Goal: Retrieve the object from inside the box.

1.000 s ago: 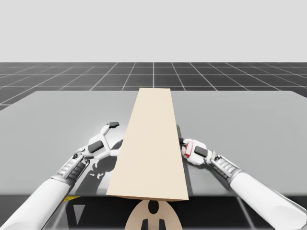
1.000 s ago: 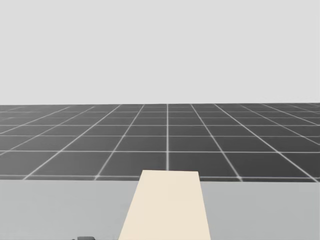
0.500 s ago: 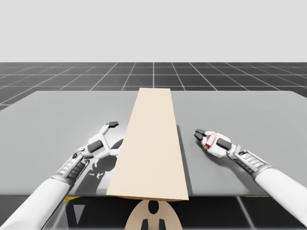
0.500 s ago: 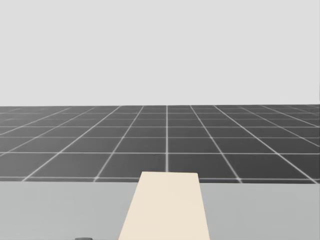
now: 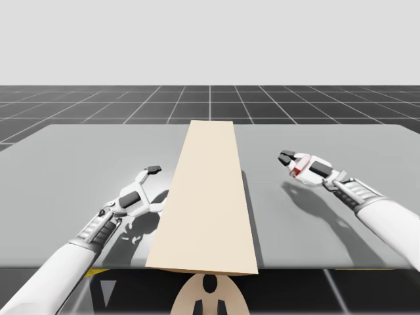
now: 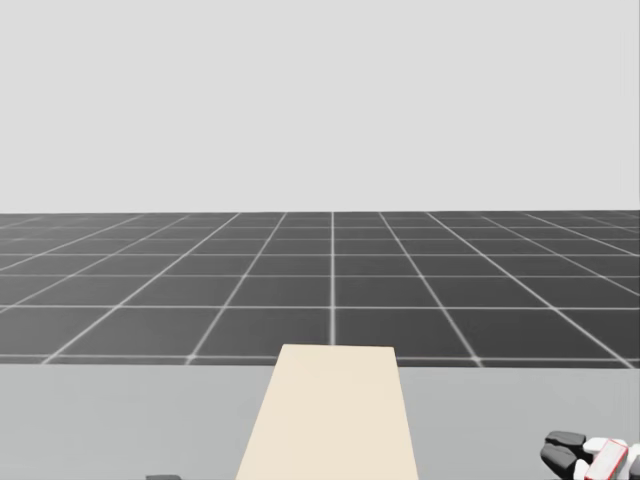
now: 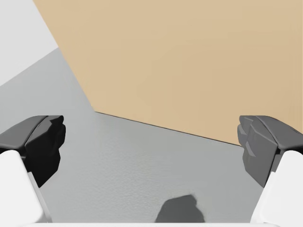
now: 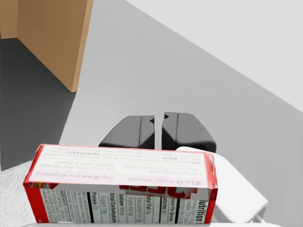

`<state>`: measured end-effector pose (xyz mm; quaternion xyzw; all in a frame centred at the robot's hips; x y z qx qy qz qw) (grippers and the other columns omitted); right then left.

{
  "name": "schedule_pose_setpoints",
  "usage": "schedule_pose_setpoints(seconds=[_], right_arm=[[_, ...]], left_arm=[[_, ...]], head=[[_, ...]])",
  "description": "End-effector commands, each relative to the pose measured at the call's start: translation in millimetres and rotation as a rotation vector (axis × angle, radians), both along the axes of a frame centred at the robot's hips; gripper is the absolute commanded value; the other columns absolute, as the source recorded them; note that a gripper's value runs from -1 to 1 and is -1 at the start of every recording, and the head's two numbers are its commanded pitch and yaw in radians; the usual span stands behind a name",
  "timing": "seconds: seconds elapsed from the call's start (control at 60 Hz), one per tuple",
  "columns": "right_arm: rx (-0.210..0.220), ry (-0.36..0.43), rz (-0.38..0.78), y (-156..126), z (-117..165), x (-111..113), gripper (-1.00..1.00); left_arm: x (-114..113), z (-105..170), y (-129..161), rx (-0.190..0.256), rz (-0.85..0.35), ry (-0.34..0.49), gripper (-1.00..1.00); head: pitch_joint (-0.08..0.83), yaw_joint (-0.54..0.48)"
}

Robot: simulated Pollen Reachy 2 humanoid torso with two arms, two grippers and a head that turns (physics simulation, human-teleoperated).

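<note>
A long tan box [image 5: 207,197] lies down the middle of the grey table [image 5: 85,157]; its top hides what is inside. My left gripper [image 5: 156,184] rests open beside the box's left wall, and in the left wrist view that tan wall [image 7: 189,61] stands just ahead of the spread fingers [image 7: 40,142]. My right gripper [image 5: 286,158] hangs above the table, to the right of the box and apart from it. It carries a small red and white box [image 8: 118,189] against the hand, with the dark fingertips [image 8: 139,132] meeting just ahead of it. The head view catches this gripper [image 6: 560,452] with the red box [image 6: 607,458].
The table's near edge runs under the tan box's near end [image 5: 200,266]. Open grey table surface [image 5: 341,141] lies around my right gripper, whose shadow [image 5: 308,200] falls below it. A dark gridded floor [image 5: 210,98] lies beyond the far edge.
My right gripper has drawn away from the tan box's right side, moving right, farther and upward with the red and white box. The left arm has stayed put. My head has tilted slightly.
</note>
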<state>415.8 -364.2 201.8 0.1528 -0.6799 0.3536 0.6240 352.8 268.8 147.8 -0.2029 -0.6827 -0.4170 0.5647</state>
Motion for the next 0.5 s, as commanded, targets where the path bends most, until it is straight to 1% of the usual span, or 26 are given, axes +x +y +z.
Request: schedule_pose_setpoints(seconds=[0.017,0.117,0.183,0.25,0.417,0.45,0.5], right_arm=[[0.041,-0.119,0.220,-7.9,40.7,18.9,1.00],[0.020,-0.155,0.212,-4.5,67.0,27.9,1.00],[0.007,-0.171,0.210,-2.8,79.2,30.7,1.00],[-0.023,-0.199,0.205,-1.3,96.6,32.5,1.00],[-0.054,-0.271,0.206,1.9,140.8,26.5,1.00],[-0.077,-0.289,0.204,1.7,151.6,24.1,1.00],[-0.095,-0.307,0.199,1.0,162.0,21.3,1.00]], left_arm=[[0.2,0.0,0.9,-0.001,0.002,0.000,-1.00],[0.2,0.0,1.4,-0.001,0.003,0.000,-1.00],[0.3,0.0,1.9,-0.002,0.004,0.000,-1.00],[0.6,-0.2,2.6,-0.001,0.006,0.001,-1.00],[1.0,-0.1,3.6,-0.002,0.010,0.000,-1.00],[0.9,-0.2,3.7,-0.002,0.010,0.000,-1.00],[0.8,-0.4,3.8,-0.002,0.011,0.000,-1.00]], head=[[0.035,0.03],[0.035,0.03],[0.035,0.03],[0.035,0.03],[0.037,0.04],[0.036,0.04],[0.036,0.04]])
